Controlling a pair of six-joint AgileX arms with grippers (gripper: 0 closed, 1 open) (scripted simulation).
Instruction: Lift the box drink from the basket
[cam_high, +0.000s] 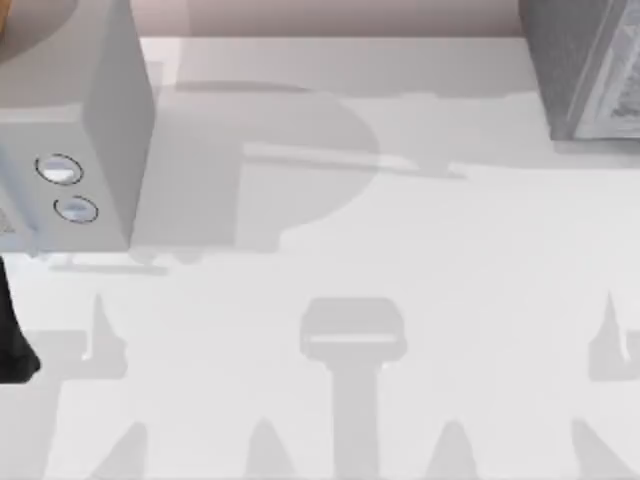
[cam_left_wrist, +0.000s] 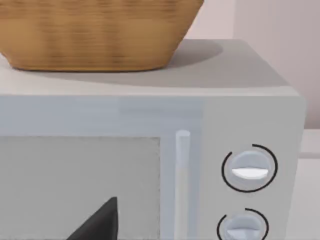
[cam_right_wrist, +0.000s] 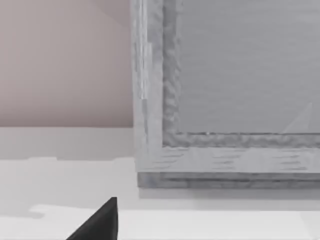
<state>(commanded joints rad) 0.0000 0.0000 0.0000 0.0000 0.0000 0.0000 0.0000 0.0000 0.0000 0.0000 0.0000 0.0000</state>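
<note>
Basket (cam_left_wrist: 95, 35), woven and tan, stands on top of the grey box-shaped appliance with two round knobs (cam_high: 85, 150) at the left of the white bench (cam_high: 400, 300); its wall hides whatever it holds, so I cannot place the box drink. My left wrist view faces the appliance's door and knobs (cam_left_wrist: 249, 170) from near. My right wrist view faces a grey framed panel (cam_right_wrist: 225, 100) at the bench's far right. Whether my jaws are spread, I cannot tell.

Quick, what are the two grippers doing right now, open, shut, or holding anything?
Left gripper: cannot be told; it faces the grey appliance with two round knobs.
Right gripper: cannot be told.
</note>
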